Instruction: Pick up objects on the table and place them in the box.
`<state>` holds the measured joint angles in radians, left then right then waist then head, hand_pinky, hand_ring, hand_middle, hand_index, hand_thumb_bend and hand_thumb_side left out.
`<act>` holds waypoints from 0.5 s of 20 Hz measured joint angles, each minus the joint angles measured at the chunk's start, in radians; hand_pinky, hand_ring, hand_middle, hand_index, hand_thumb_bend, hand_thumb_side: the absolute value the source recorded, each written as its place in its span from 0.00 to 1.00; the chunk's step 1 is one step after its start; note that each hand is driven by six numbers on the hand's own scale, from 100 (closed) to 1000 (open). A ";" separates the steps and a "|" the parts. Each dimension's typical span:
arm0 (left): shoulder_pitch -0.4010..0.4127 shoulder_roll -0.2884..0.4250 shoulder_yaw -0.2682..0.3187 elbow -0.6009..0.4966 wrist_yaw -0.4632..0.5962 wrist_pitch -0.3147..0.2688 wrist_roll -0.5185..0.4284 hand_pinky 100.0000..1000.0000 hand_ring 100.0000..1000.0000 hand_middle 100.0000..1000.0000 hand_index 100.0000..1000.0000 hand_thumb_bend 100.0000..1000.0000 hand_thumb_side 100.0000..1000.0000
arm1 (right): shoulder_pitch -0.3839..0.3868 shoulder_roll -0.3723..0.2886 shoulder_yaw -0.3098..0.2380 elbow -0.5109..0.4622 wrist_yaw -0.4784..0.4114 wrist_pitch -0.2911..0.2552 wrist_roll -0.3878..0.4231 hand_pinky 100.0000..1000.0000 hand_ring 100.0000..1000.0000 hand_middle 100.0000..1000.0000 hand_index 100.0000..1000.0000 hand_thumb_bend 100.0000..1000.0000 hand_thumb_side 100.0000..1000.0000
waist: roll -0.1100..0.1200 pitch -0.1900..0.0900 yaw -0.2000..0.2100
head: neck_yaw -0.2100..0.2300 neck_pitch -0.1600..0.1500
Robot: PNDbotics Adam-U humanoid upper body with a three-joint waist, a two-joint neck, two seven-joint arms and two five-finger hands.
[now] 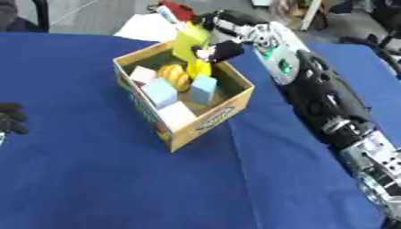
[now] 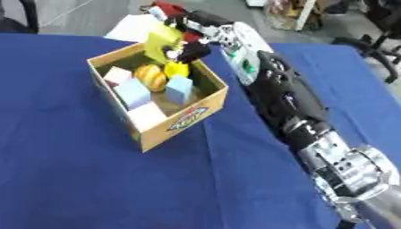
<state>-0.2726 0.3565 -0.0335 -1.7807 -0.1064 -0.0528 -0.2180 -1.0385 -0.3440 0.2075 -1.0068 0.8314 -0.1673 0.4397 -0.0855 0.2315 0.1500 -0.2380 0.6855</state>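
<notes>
Overhead, the right robot hand (image 1: 223, 50) reached from the far right across the back rim of the cardboard box (image 1: 205, 120), its dark fingers curled round a yellow object (image 1: 190, 44) held over the box's far corner. Below that robot hand, inside the box, lay pale blue blocks (image 1: 159, 92), a pinkish block (image 1: 142, 74), a white block (image 1: 177, 115) and an orange rounded thing (image 1: 174, 74). The box stood on the blue tabletop (image 1: 94, 179). The left robot hand (image 1: 11, 117) showed only as dark fingers at the left edge; whether they were curled I cannot tell.
</notes>
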 measured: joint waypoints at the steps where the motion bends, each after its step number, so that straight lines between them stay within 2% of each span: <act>1: 0.001 -0.001 0.000 0.000 0.000 0.000 0.000 0.72 0.54 0.56 0.76 0.00 0.68 | 0.001 0.000 0.000 -0.009 0.011 -0.004 -0.008 0.91 0.94 1.00 1.00 0.09 0.62 | 0.001 -0.001 -0.005 | 0.002 0.000; 4: 0.009 -0.005 0.000 0.002 0.000 0.001 0.001 0.72 0.54 0.56 0.76 0.00 0.68 | 0.017 -0.007 0.000 -0.056 0.009 -0.008 -0.043 0.91 0.94 1.00 1.00 0.07 0.60 | 0.001 -0.005 -0.025 | 0.012 0.002; 6: 0.012 -0.005 0.001 0.004 0.000 0.001 0.004 0.72 0.54 0.56 0.76 0.00 0.69 | 0.037 -0.027 0.001 -0.107 -0.019 -0.007 -0.062 0.88 0.92 0.99 1.00 0.03 0.56 | 0.001 -0.008 -0.044 | 0.021 0.008; 7: 0.016 -0.005 0.001 0.005 0.000 0.002 0.006 0.72 0.54 0.57 0.76 0.00 0.69 | 0.051 -0.041 0.001 -0.139 -0.044 -0.007 -0.072 0.86 0.90 0.97 1.00 0.00 0.53 | 0.001 -0.010 -0.055 | 0.027 0.009; 10: 0.025 -0.005 0.008 0.005 0.000 0.003 0.013 0.72 0.55 0.57 0.76 0.00 0.69 | 0.125 -0.105 -0.008 -0.266 -0.164 0.000 -0.125 0.78 0.82 0.89 1.00 0.00 0.51 | 0.001 -0.013 -0.086 | 0.048 0.015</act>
<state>-0.2475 0.3516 -0.0258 -1.7758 -0.1064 -0.0502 -0.2048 -0.9132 -0.4491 0.1994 -1.2731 0.6678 -0.1671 0.3150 -0.0848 0.2188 0.0640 -0.1898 0.7007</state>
